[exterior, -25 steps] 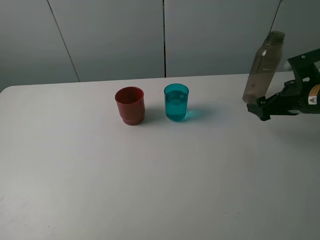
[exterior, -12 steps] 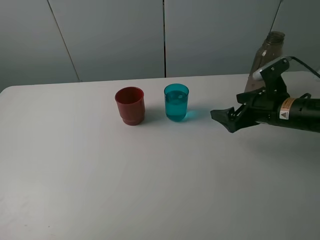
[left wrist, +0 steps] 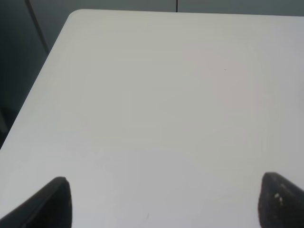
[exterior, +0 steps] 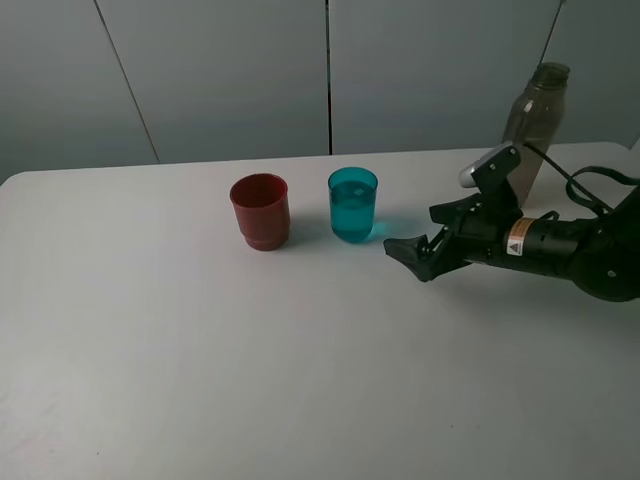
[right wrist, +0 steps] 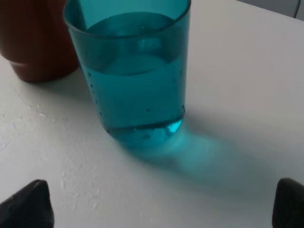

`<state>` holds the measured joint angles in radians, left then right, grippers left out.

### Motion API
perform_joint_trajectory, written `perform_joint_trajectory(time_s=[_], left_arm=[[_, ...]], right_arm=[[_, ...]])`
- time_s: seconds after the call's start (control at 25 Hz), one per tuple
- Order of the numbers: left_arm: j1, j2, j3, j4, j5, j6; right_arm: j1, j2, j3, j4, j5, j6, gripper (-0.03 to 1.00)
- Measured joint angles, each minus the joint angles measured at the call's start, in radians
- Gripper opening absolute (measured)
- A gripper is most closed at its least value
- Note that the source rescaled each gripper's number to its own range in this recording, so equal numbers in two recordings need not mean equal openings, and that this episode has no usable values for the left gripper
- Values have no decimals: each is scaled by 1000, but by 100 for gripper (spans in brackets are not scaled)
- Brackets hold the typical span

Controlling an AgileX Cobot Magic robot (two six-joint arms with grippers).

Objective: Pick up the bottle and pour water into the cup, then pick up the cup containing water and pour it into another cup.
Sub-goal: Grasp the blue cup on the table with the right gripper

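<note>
The teal cup (exterior: 353, 205) stands upright near the back middle of the table, most of the way full of water. Just to its left stands the dark red cup (exterior: 260, 211). The grey-brown bottle (exterior: 535, 118) stands uncapped at the back right, with nothing gripping it. My right gripper (exterior: 415, 243) is open, low over the table, a short way right of the teal cup and pointing at it. In the right wrist view the teal cup (right wrist: 135, 80) fills the middle ahead of the open gripper (right wrist: 159, 209), with the red cup (right wrist: 33, 42) behind it. My left gripper (left wrist: 166, 204) is open and holds nothing.
The white table (exterior: 300, 350) runs wide and bare in front of the cups. Grey wall panels (exterior: 220, 70) close off the back. The left wrist view shows only the bare tabletop (left wrist: 156, 95) near its rounded corner.
My right arm has left the bottle standing at the back right. It has swung down and to the left, so its open gripper now sits close to the teal cup.
</note>
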<state>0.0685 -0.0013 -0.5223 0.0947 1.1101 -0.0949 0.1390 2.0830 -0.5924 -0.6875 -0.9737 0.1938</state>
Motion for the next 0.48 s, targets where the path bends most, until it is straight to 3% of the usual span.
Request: perform_joint_trajectory(time_s=[0.16,0.48], left_arm=[[0,0,0,0,0,0],[0,0,0,0,0,0]], right_arm=[[11,44,-35,10,-51,-12,100],[20,95,-89,-2,-60,-11,100]])
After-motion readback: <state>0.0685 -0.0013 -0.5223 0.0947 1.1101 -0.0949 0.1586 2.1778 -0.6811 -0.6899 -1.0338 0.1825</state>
